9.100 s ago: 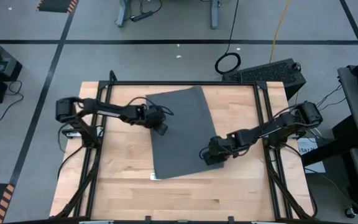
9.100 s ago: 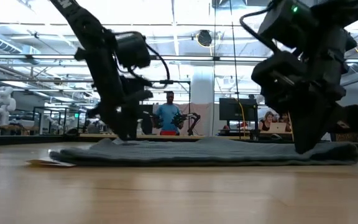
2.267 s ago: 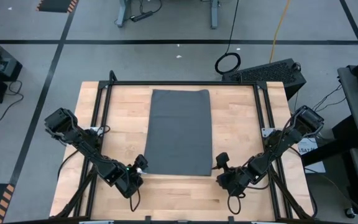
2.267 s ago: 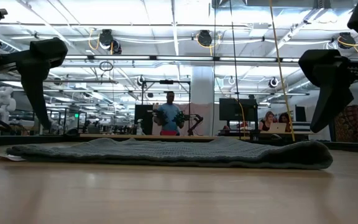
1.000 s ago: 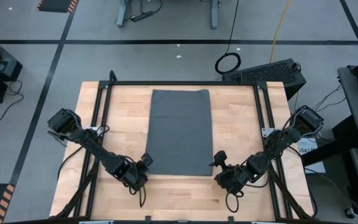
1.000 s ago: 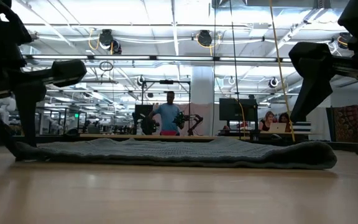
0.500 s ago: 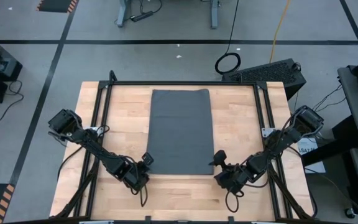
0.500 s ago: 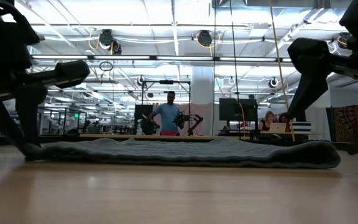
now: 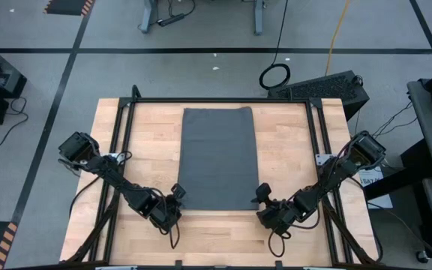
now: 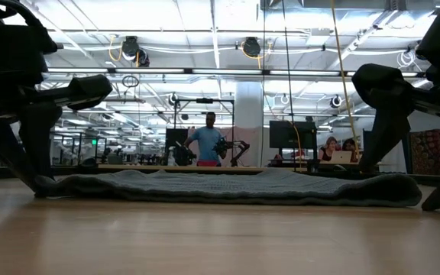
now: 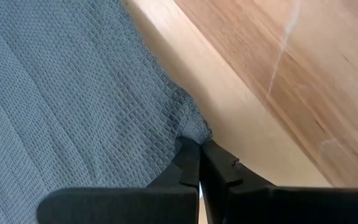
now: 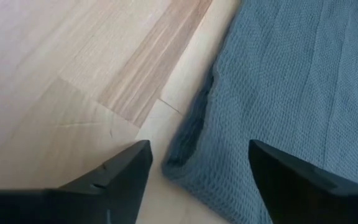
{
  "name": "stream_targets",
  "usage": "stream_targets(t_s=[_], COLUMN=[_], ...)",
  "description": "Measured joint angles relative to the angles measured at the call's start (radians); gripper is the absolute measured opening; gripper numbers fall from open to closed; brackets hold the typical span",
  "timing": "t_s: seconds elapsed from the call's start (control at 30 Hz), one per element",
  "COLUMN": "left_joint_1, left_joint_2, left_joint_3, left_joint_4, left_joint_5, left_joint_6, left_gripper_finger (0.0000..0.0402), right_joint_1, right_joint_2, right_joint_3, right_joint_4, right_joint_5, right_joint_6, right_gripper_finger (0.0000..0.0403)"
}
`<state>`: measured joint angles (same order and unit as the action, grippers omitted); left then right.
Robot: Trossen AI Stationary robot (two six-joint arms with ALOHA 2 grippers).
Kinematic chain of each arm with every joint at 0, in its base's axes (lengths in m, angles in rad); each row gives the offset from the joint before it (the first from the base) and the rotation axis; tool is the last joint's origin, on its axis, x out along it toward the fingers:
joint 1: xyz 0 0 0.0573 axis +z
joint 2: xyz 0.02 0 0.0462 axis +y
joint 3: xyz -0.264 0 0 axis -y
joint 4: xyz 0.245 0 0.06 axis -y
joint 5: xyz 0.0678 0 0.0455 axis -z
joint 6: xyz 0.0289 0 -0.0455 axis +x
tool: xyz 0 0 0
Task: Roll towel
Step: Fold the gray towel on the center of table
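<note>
The towel (image 9: 217, 159) lies flat and unrolled along the middle of the wooden desk (image 9: 291, 150), its long sides running from the far edge toward the near one. The left gripper (image 9: 177, 196) sits low at the towel's near left corner, and in the left wrist view its fingers (image 11: 190, 167) are pressed together on the cloth's corner (image 11: 194, 127), which bunches slightly where they pinch it. The right gripper (image 9: 261, 195) is at the near right corner; in the right wrist view its fingers (image 12: 124, 168) stand apart, one over bare wood and the other over the fabric, with the rumpled corner (image 12: 188, 149) lying between them and not yet pinched. In the low view the towel (image 10: 228, 186) shows as a low grey strip across the desk, a dark arm at each end, and a person (image 10: 208, 141) stands far back in the room behind.
</note>
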<state>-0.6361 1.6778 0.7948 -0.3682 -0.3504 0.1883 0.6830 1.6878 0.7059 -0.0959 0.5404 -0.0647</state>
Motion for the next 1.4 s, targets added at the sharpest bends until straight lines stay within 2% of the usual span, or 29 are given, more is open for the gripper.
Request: stream_targets(t_s=[0.27, 0.4, 0.57, 0.63, 0.93, 1.13, 1.4], left_joint_1=[-0.005, -0.005, -0.005, -0.005, -0.07, -0.11, -0.132], left_joint_2=[0.0, 0.0, 0.0, 0.0, 0.001, 0.001, 0.001], left_joint_3=[0.0, 0.0, 0.0, -0.001, -0.001, 0.0, 0.0], left_joint_4=[0.023, 0.026, 0.038, 0.054, 0.146, 0.173, 0.158], left_joint_5=[0.002, 0.003, 0.003, 0.008, 0.017, 0.006, -0.006], left_joint_6=[-0.051, -0.051, -0.077, -0.113, -0.305, -0.353, -0.393], left_gripper_finger=[0.0001, 0.0001, 0.0001, 0.0001, 0.0001, 0.0001, 0.0001], right_joint_1=[-0.002, -0.004, -0.006, -0.007, -0.001, 0.01, 0.045], right_joint_2=[0.003, 0.005, 0.006, 0.007, 0.006, 0.005, 0.004], right_joint_3=[-0.002, -0.003, -0.005, -0.006, -0.005, -0.003, 0.055], right_joint_4=[0.021, 0.02, 0.04, 0.067, 0.121, 0.138, 0.129], right_joint_5=[-0.008, -0.024, -0.044, -0.045, -0.086, -0.151, -0.159], right_joint_6=[0.008, 0.036, 0.049, 0.048, 0.122, 0.232, 0.289], right_gripper_finger=[0.0191, 0.0129, 0.0032, 0.0009, 0.0003, 0.0002, 0.0001])
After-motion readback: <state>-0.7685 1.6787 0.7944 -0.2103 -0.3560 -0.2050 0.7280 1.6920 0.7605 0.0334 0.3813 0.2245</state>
